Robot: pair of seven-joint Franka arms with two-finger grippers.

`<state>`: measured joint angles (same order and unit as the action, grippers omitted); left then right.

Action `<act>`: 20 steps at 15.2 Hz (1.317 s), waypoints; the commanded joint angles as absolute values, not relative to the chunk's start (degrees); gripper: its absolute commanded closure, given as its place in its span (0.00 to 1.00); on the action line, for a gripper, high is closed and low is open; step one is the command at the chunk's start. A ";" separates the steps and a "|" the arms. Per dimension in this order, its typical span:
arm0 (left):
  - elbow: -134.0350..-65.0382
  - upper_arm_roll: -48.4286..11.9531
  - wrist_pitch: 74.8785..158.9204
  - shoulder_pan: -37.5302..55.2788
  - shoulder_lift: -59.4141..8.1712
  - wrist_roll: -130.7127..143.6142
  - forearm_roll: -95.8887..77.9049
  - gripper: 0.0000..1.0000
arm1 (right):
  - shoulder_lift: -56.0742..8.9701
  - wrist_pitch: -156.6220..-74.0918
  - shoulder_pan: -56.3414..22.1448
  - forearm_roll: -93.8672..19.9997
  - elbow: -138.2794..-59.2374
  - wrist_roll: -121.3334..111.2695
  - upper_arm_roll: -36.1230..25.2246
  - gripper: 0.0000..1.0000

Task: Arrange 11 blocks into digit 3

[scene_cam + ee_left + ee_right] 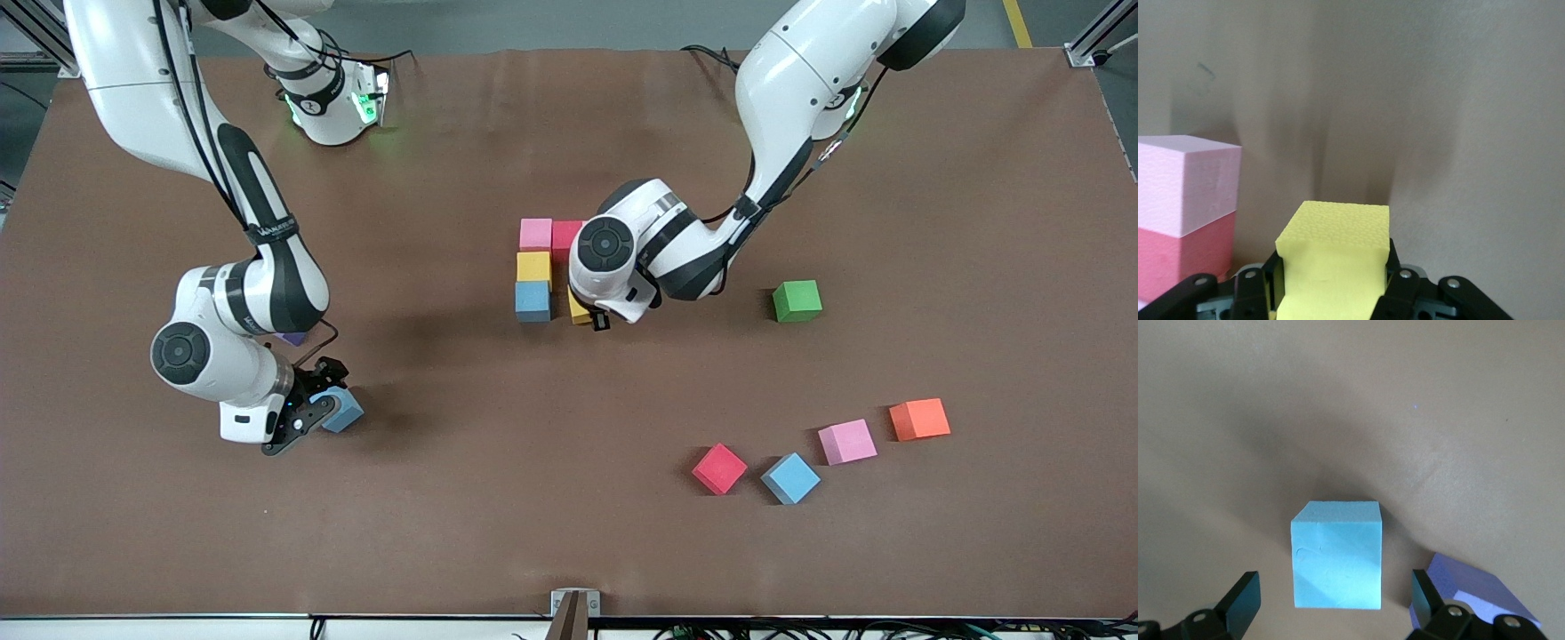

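Observation:
A cluster of blocks stands mid-table: pink [536, 234], red [566, 238], yellow [533, 267] and light blue [532, 300]. My left gripper [594, 317] is shut on a second yellow block [578, 308] [1335, 260], low beside the cluster's light blue one; the pink [1188, 183] and red [1185, 257] blocks show close by. My right gripper [318, 404] [1335, 600] is open, its fingers [1245, 597] apart on either side of a light blue block [347, 413] [1337, 553] on the table. A purple block [1478, 593] [291, 338] lies beside it, mostly hidden under the right arm.
A green block [797, 300] sits toward the left arm's end. Nearer the front camera lie a red block [719, 468], a light blue block [790, 478], a pink block [847, 442] and an orange cube [920, 419].

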<state>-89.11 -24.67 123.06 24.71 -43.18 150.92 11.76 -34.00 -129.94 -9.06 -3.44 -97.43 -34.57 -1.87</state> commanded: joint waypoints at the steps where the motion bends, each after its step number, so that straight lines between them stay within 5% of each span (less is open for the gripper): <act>1: -89.47 -24.08 124.37 26.37 -44.12 153.63 15.55 0.83 | -34.54 -131.40 -8.00 -2.64 -98.00 -35.33 -0.88 0.00; 9: -89.30 -24.08 128.14 28.30 -44.74 153.02 16.43 0.85 | -38.23 -134.03 -7.91 -2.64 -96.77 -35.24 -0.88 0.04; 11: -89.30 -24.08 129.63 28.30 -45.35 152.84 16.96 0.86 | -38.23 -133.95 -7.91 -3.07 -96.85 -35.07 -0.88 0.45; 13: -89.30 -24.08 130.51 28.30 -46.14 152.67 19.15 0.89 | -38.23 -133.86 -8.09 -3.25 -96.59 -34.89 -0.79 0.71; 20: -89.03 -24.08 130.61 28.83 -46.85 152.67 20.92 0.91 | -38.23 -130.89 -10.19 -3.43 -89.93 -29.65 -0.79 0.81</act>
